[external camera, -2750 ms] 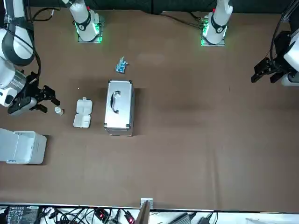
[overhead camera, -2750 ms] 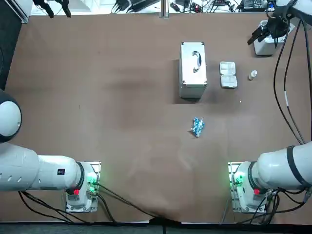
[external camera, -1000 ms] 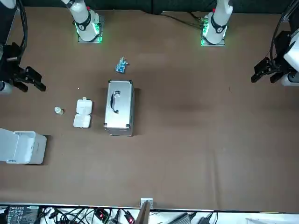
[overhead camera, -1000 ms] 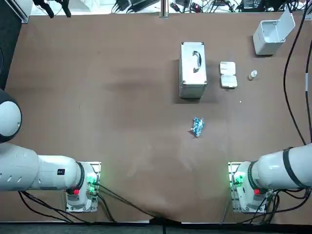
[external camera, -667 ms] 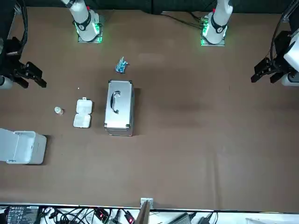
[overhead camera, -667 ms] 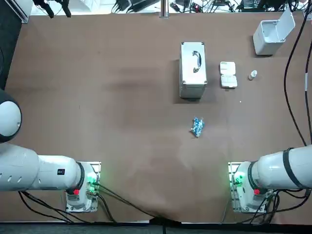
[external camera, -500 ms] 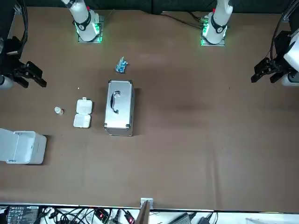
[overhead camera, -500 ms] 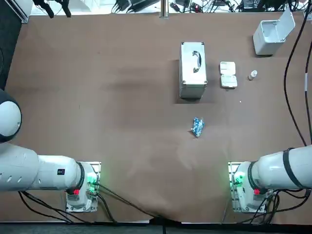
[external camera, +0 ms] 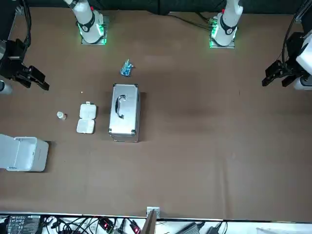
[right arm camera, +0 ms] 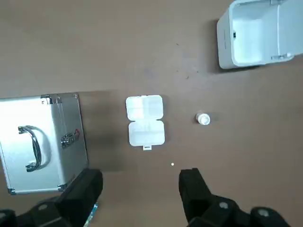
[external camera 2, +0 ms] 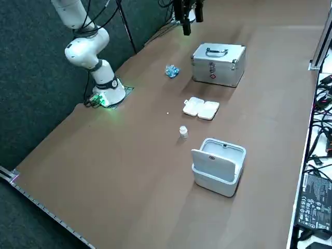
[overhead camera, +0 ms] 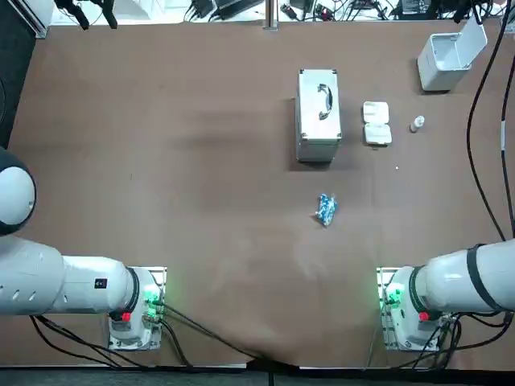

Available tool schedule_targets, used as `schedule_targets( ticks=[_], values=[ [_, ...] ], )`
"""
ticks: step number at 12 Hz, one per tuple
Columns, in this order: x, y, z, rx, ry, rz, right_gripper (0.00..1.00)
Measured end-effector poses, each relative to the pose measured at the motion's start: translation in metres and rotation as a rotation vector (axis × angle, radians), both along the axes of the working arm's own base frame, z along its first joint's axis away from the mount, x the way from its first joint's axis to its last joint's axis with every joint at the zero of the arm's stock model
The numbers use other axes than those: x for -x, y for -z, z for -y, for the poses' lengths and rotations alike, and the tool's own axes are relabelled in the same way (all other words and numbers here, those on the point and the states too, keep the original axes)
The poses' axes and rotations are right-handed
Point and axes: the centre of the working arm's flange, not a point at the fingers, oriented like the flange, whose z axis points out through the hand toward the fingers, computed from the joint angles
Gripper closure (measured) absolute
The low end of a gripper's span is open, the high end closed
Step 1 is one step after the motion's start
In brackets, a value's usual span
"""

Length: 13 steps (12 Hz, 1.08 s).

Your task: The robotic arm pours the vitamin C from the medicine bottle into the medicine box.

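Bottle (right arm camera: 203,118) is standing on the table (overhead camera: 201,121), just beside the box (right arm camera: 145,120) and not touching it. The metal case (right arm camera: 42,142) is on the box's other side, the white bin (right arm camera: 253,38) sits further off, and a blue packet (overhead camera: 325,209) is nearer the robot. The right gripper (right arm camera: 139,178) hangs up above all this with its fingers spread wide, holding nothing.

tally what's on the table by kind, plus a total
metal case: 1
medicine box: 1
medicine bottle: 1
white open-lid bin: 1
blue packet: 1
small white pill: 1
Total: 6
Not counted: right hand, open and empty, raised on the robot's side of the medicine bottle.
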Motion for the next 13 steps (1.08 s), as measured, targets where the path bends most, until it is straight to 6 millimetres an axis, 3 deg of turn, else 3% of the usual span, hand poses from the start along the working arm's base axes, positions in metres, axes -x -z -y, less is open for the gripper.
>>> schedule_targets(
  ticks=[13],
  values=[
    [0.0021,0.0005,-0.0018,0.004,-0.015,-0.014,0.00]
  ],
)
